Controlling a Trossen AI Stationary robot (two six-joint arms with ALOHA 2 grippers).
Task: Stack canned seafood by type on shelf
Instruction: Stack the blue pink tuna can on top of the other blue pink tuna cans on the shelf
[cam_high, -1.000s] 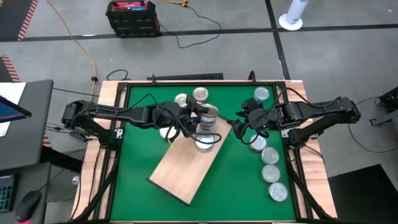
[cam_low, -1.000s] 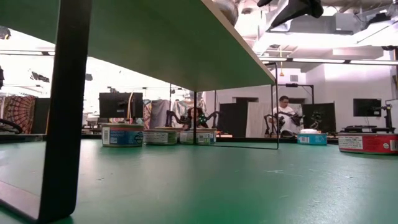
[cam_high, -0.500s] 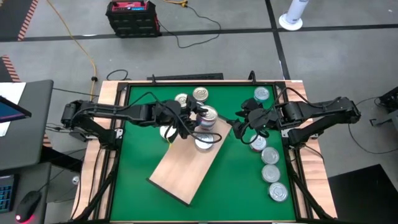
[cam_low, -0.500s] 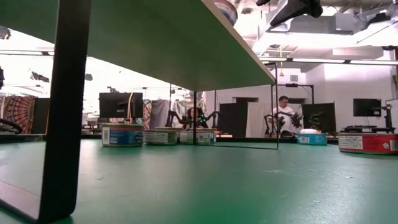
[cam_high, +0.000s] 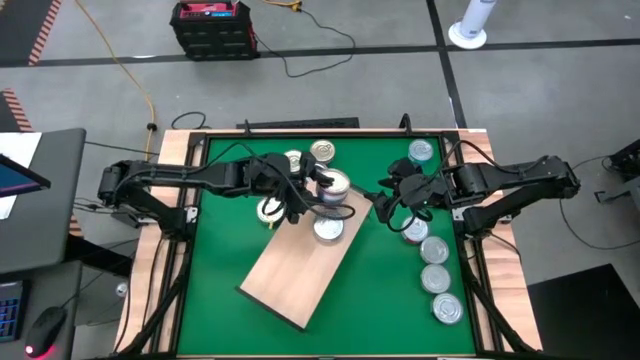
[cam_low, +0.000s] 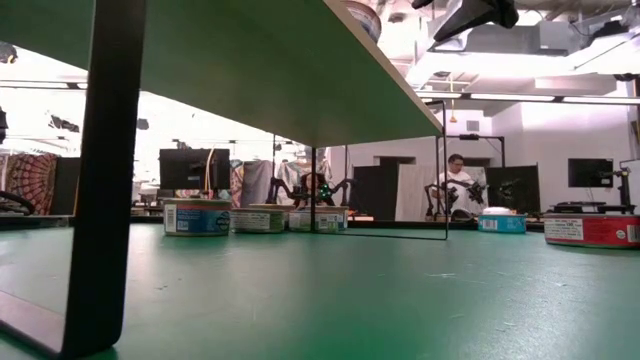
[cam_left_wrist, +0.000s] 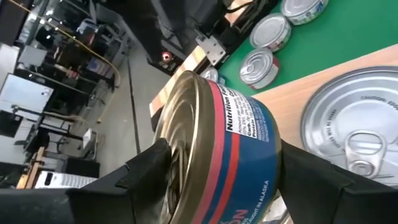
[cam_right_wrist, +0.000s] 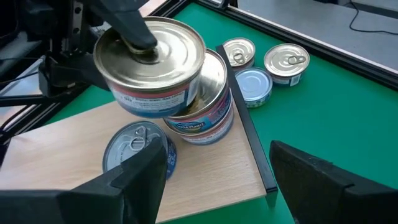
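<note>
The shelf (cam_high: 300, 270) is a tan board on black legs (cam_low: 105, 180), lying askew across the green table. At its far end stands a blue-and-red labelled can (cam_right_wrist: 208, 115). A second such can (cam_right_wrist: 149, 62) sits tilted on it, with my left gripper (cam_high: 322, 188) shut on it. A flat silver tin (cam_right_wrist: 137, 149) lies on the shelf beside the stack. My right gripper (cam_high: 385, 195) hangs open and empty just right of the stack, above the shelf's far right corner. My left gripper pinches the upper can between its two fingers by the flat ends. One finger (cam_right_wrist: 134, 31) lies on the top lid (cam_right_wrist: 171, 43); the other stands at the opposite end (cam_left_wrist: 273, 146). The fingers reach in from the table's left, slanting slightly down. The can is tilted, its lower rim on the lower can's lid (cam_right_wrist: 214, 78).
Loose tins lie on the table behind the shelf (cam_high: 322, 150) (cam_high: 292, 160) and at its left (cam_high: 268, 210). Several more run along the right edge (cam_high: 437, 278), one at the far right (cam_high: 422, 152). A person (cam_low: 462, 185) sits in the room beyond.
My left gripper has rolled about its wrist beside the stack and edged a little toward the table's far edge, uncovering the tin at the shelf's left. The upper can stays on top of the lower one.
</note>
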